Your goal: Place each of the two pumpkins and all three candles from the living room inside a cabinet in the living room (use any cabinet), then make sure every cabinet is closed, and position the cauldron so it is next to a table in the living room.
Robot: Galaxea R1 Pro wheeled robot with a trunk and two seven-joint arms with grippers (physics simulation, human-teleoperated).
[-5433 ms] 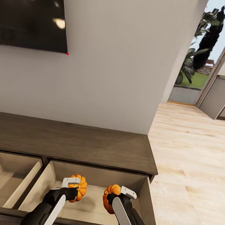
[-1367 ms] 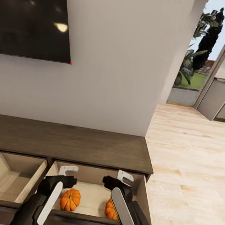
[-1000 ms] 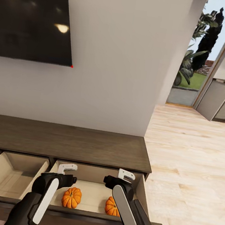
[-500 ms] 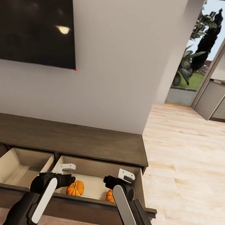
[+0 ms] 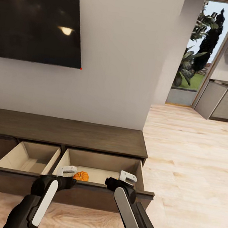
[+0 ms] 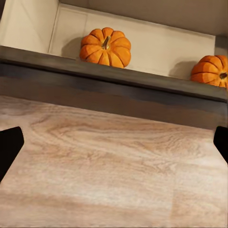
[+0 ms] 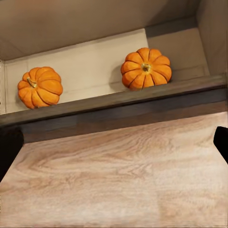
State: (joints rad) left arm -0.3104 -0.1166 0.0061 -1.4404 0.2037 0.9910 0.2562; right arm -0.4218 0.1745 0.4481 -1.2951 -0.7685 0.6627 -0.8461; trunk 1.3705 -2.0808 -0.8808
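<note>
A: What has moved since five seconds ago?
B: Both pumpkins were then held in the claws above the right drawer; now they lie on its pale floor, and the whole view has pulled back from the cabinet (image 5: 64,132), so more wooden floor (image 5: 194,158) shows in front of it

A: Where exactly are the pumpkins?
B: In the left wrist view one pumpkin (image 6: 105,46) sits near the drawer's side wall and the other pumpkin (image 6: 212,70) lies well apart from it, half cut by the frame. The head view shows just one of them over the drawer's front edge

A: And the claws?
B: The left claw (image 5: 67,171) and the right claw (image 5: 126,177) both hang in front of the drawer, spread wide and holding nothing; each wrist view shows dark fingertips (image 7: 9,147) at opposite edges with bare floor between

A: The drawers?
B: Both the right drawer (image 5: 102,170) and the left drawer (image 5: 28,154) stand pulled out. A dark television (image 5: 40,22) hangs on the wall above
</note>
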